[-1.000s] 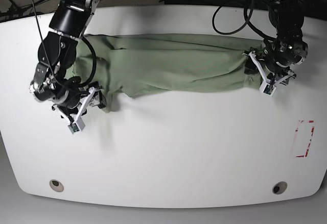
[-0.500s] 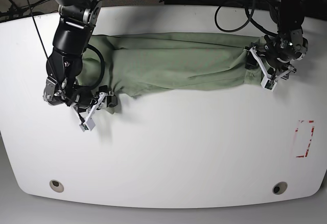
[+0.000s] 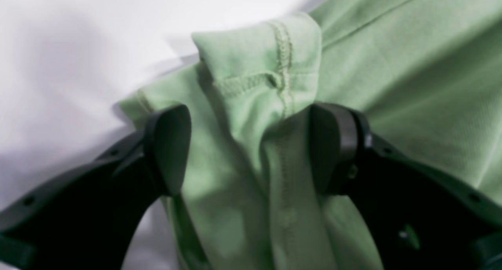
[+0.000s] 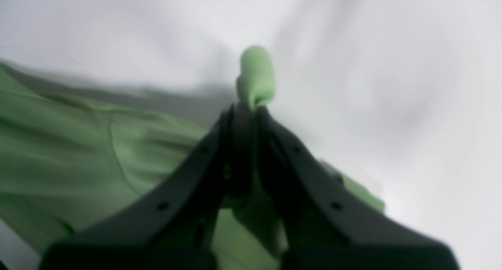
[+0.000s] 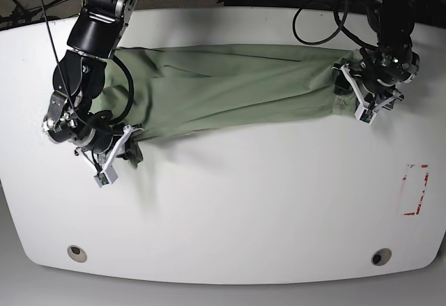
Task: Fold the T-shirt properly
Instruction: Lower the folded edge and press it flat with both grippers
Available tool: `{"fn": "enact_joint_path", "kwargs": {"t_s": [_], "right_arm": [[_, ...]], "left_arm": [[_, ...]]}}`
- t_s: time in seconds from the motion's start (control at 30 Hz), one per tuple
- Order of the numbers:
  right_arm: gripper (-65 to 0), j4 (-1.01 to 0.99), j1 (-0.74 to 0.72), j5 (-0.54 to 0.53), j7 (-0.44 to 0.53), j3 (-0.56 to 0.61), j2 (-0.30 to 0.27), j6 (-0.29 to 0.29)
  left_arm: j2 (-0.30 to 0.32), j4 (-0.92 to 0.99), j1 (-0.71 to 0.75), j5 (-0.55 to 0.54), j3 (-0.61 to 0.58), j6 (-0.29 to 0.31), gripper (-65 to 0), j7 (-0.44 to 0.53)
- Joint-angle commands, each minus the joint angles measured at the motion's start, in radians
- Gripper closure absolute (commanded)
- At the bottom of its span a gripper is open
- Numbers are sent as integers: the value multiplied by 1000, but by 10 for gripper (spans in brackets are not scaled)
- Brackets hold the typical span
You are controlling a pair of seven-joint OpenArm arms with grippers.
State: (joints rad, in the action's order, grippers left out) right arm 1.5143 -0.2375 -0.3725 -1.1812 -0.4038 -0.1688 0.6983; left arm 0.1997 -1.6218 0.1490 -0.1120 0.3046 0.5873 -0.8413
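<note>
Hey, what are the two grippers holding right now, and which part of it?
The right gripper is shut on a corner of the T-shirt. The left gripper stands open around a bunched, stitched hem corner at the other end, not clamped.

Both arms are black, glossy and jointed, with looping black cables; the left gripper [image 3: 251, 152] has matte black, curved fingers (small screw holes visible), the right gripper [image 4: 245, 117] likewise.

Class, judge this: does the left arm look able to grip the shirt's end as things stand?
Probably yes: the left gripper stands open astride a bunched, stitched fold of the T-shirt, nothing between.
</note>
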Motion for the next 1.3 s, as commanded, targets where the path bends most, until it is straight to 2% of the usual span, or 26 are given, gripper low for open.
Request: {"fn": "enact_joint_path", "kwargs": {"t_s": [0.0,0.27,0.47,0.5,0.6,0.67,0.73,0.8,1.03,1.2,1.27], "right_arm": [[0,114,31,-4,-36,-42,-15,0],[0,358,214,-9,-73,-59,-13,0],[0,381,312,-82,-73,-59,-13,0],[-27,380,327,-85,-70,-63,-13,0],[-182,361,352,-85,-70,-119,4,0],[-323,334,356,-85,-67,-185,25,0],[-422,315,358,-85,-56,-255,31,0],[-493,296,359,-87,-44,-310,33,0],[-509,297,350,-95,-41,-415,31,0],[-509,375,356,-105,-56,-406,45,0],[-509,408,361,-155,-76,-375,62,0]], "left_arm": [[11,-8,-2,22,3,0,-426,-11],[16,56,-7,22,3,0,-426,-11],[34,65,-2,21,3,1,-426,-9],[34,64,-2,19,3,1,-426,-9],[34,61,-2,19,3,1,-426,-9],[34,62,-7,19,3,1,-426,-9],[34,58,-9,19,3,1,-426,-9],[34,54,-9,19,3,1,-426,-9],[33,33,-10,13,5,1,-426,-11],[28,-70,-10,10,8,3,-426,-14],[17,-133,-9,-2,8,3,-426,-16]]}}
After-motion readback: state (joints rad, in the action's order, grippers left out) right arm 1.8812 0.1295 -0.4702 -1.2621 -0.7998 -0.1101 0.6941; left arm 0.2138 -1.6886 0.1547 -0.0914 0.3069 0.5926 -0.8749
